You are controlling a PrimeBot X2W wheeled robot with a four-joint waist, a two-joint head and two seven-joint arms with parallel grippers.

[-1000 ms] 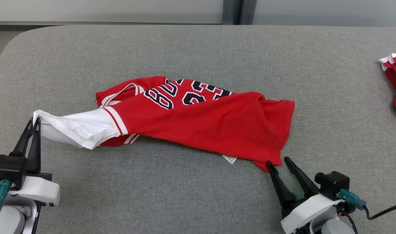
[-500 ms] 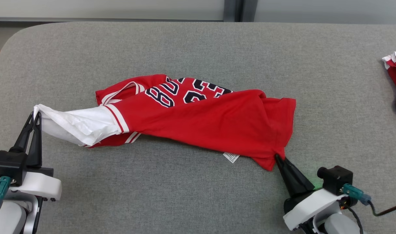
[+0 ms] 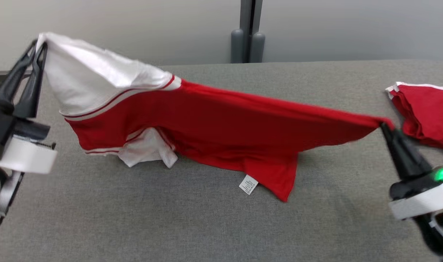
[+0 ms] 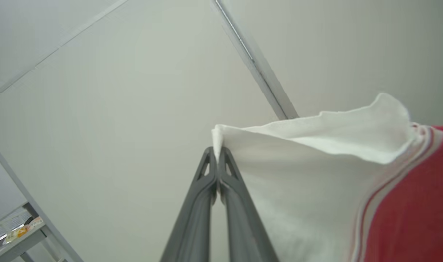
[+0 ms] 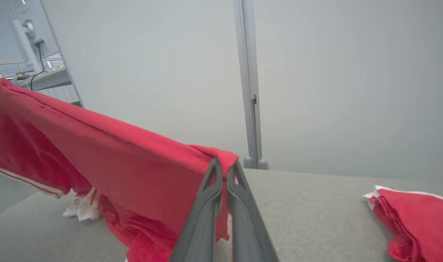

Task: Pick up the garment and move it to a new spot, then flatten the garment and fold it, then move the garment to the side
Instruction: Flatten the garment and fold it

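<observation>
Red jersey (image 3: 221,123) stretched in the air above the grey table (image 3: 207,225), held at two ends. The left gripper (image 3: 39,39), raised over the table's left edge, has its fingers pressed together on the tip of the white sleeve (image 3: 98,80). The right gripper (image 3: 384,126), lower and over the table's right part, has its fingers clamped on a bunched red corner. The cloth slopes down from left to right; its slack lower folds and the other sleeve (image 3: 148,149) touch the table near its centre. A white label (image 3: 248,184) shows at the lower edge. Folded red cloth (image 3: 425,112) lies at the table's right end. A grey post (image 3: 247,36) stands behind the table's far edge.
</observation>
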